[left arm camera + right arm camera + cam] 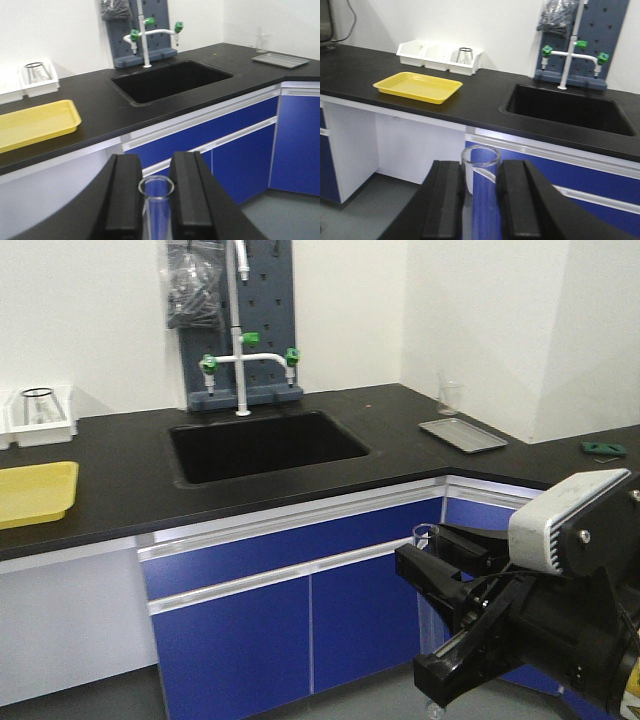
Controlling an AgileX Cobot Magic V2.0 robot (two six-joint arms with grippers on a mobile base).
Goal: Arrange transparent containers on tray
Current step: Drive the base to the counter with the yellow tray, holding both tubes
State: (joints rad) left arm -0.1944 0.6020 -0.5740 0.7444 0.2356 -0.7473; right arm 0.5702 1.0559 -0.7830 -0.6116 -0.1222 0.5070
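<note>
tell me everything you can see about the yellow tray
The yellow tray is a shallow rectangle with rounded corners and a low raised rim, plastic by its look. It lies flat and empty on the black countertop, left of the sink, in front of the white bins. Nothing but the countertop touches it.

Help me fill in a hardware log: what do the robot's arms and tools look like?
Both the left tool and right tool have two broad, flat, matte black fingers with squared edges. In the front view, one arm is black and blocky, topped by a light grey box with dark screws, with a yellow label near its base.
</note>
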